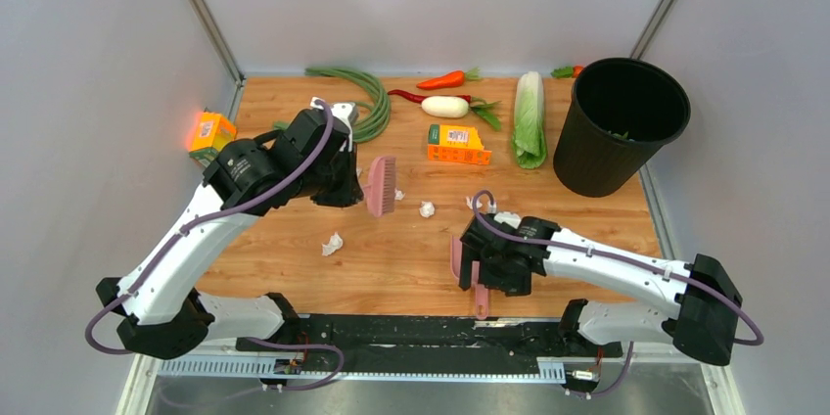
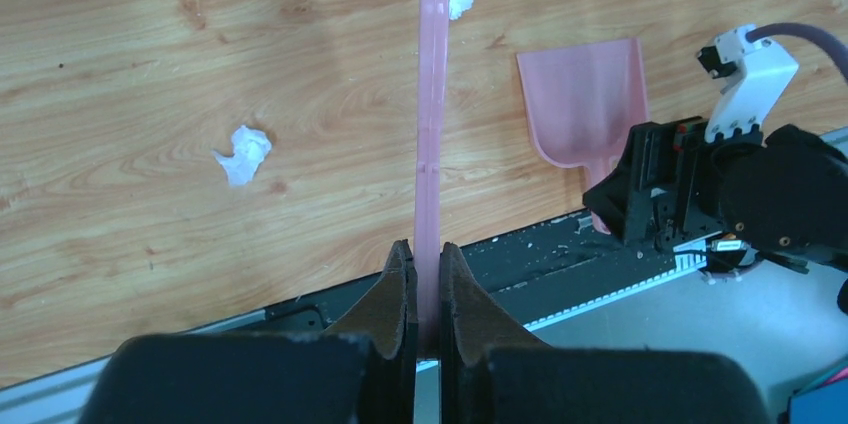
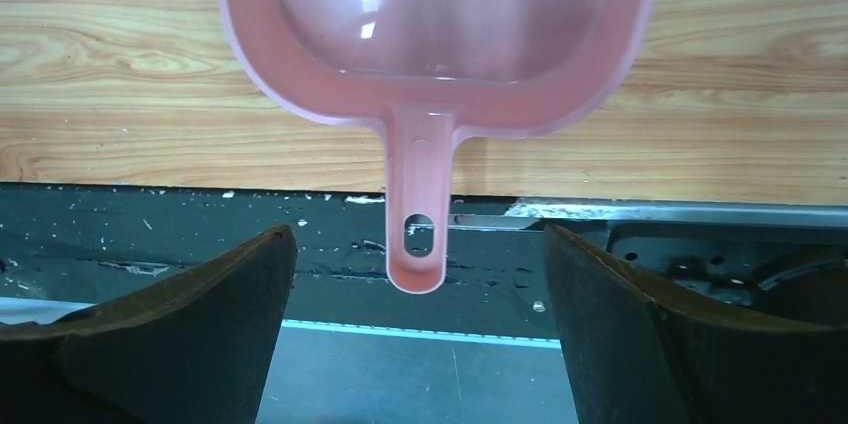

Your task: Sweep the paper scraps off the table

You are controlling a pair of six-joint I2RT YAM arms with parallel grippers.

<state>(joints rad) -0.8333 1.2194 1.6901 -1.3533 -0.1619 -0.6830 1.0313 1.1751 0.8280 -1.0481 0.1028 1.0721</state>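
The right hand needs to close squarely on the pink plastic dustpan by its handle, which lies between its wide-spread, empty fingers at the near edge of the light-brown wooden table. The left hand is clenched on the pink brush, hovering above scattered white crumpled paper scraps mid-table.

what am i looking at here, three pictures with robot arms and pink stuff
Two robot arms are mounted on the frame along the near edge of a wooden table. One picture looks down from above; the other two come from cameras on each wrist. The left pincer is shut on a pink brush, seen edge-on in its wrist view. The right pincer is open either side of the pink dustpan's handle, not gripping it. Small white paper scraps lie between them. Vegetables, orange boxes and a black bin sit further back.
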